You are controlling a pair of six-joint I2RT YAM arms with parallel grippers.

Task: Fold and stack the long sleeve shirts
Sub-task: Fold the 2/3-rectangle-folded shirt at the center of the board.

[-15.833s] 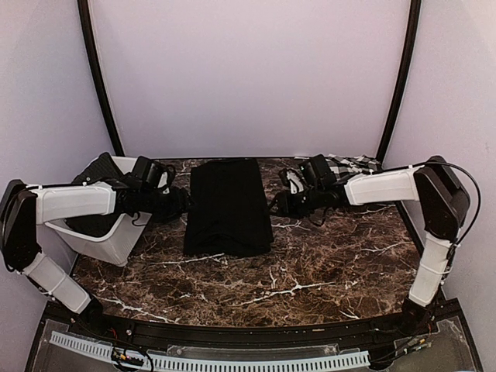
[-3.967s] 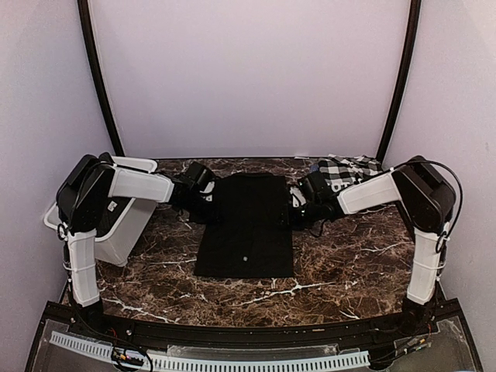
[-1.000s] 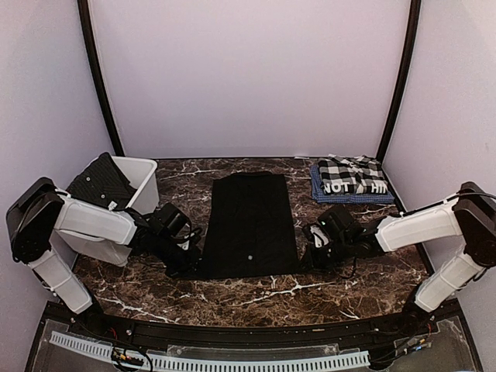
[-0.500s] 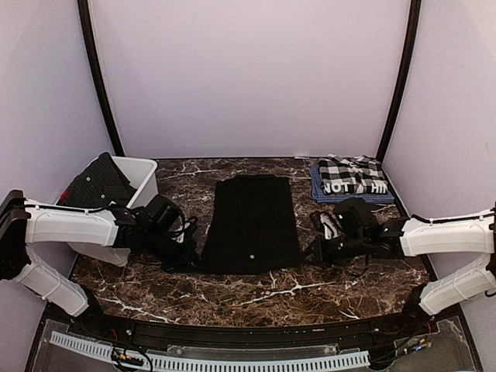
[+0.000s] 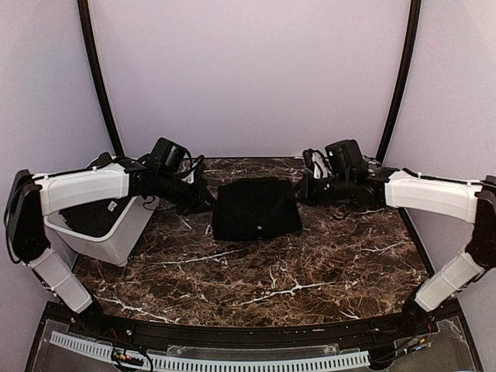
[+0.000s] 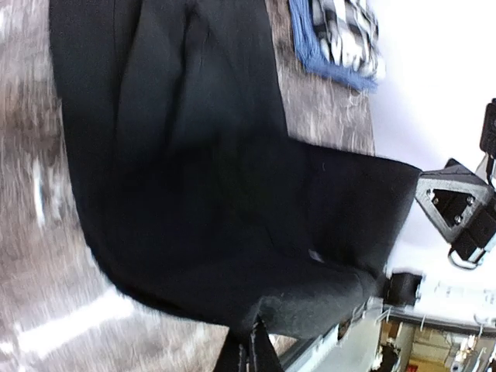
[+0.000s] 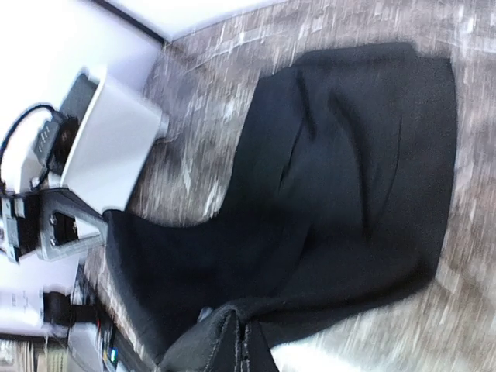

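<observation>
Left gripper point(image 5: 201, 203) and right gripper point(image 5: 304, 191) each pinch, it seems, one corner of the black shirt point(image 5: 256, 211), which lies doubled between them, to the right of the white bin point(image 5: 107, 237), its long axis across, both arms equally near.

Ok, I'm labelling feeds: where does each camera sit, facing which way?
Top external: above, behind the bases, facing down on the brown marbled table; both arms show.
Left wrist: on the left arm, facing right over the black cloth shirt; left pincer at bottom.
Right wrist: mirrored, facing left toward the white plastic bin; right pincer at bottom.
All share the shirt.
</observation>
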